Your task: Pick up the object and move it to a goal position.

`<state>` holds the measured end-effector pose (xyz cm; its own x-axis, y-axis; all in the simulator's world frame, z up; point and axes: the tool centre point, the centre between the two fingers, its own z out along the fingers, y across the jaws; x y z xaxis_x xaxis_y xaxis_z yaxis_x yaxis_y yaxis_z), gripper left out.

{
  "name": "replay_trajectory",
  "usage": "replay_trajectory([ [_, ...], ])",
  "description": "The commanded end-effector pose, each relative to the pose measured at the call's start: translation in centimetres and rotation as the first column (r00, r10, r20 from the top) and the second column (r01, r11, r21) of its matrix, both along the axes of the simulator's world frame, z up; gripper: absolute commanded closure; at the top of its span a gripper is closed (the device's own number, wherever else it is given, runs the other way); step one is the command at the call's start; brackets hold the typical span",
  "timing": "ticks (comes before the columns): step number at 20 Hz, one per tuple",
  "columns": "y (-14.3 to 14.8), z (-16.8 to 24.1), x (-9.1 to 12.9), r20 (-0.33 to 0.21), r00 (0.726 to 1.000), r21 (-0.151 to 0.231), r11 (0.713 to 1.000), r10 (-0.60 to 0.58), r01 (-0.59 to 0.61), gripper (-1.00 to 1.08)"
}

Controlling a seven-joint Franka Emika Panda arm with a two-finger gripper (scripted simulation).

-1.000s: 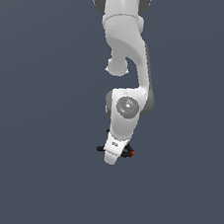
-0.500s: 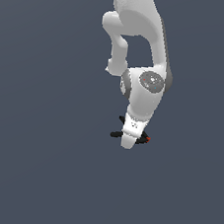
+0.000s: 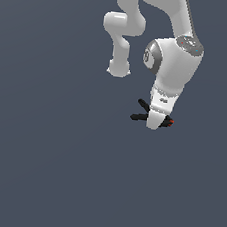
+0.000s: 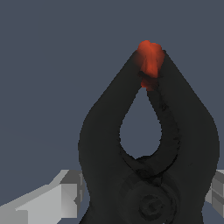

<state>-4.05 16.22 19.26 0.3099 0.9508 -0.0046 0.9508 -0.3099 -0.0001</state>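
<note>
Black spring clamp (image 4: 148,148) clenched in the gripper (image 3: 156,125), red-orange tip (image 4: 149,61) outward.

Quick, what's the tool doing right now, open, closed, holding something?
Tool: closed on the black spring clamp, its fingers on either side.

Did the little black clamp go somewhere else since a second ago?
Yes. The clamp, held in the gripper, went toward the exterior view's right and a little up in the picture. The plain gray backdrop has no fixed marks, so I judge by the picture's edges.
</note>
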Motion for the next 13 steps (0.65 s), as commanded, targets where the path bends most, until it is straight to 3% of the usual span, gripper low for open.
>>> replay_trajectory([
  [1, 1.4, 1.9, -1.1, 0.001, 1.0, 0.0, 1.0, -0.001, 0.001, 1.08],
  [13, 4.9, 6.2, -3.5, 0.001, 1.0, 0.003, 1.0, -0.001, 0.001, 1.08],
])
